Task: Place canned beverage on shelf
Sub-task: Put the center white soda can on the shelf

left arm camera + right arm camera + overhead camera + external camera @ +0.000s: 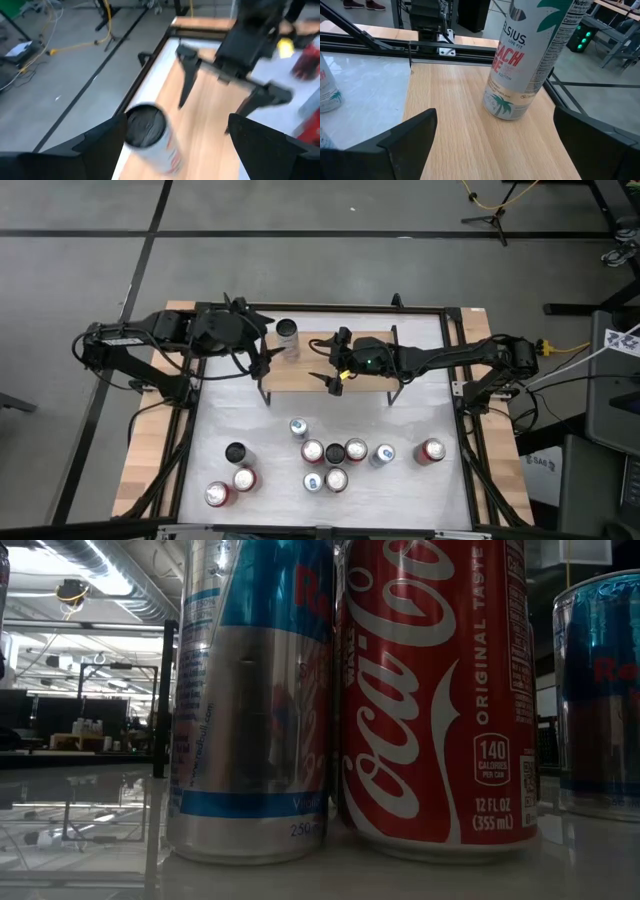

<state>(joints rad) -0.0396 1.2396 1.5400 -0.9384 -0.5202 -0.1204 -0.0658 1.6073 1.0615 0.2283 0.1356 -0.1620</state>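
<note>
One tall white can with palm-tree print and red lettering (520, 60) stands upright on the low shelf of light wood plank and thin black frame (300, 375), at its left end. We note the left pincer (268, 348) just beside that can, fingers spread wide and holding nothing. The right pincer (325, 363) hovers over the plank with the can ahead of it, also wide and empty. About eleven further cans stand on the white surface (400, 490), well apart from both pincers.
</note>
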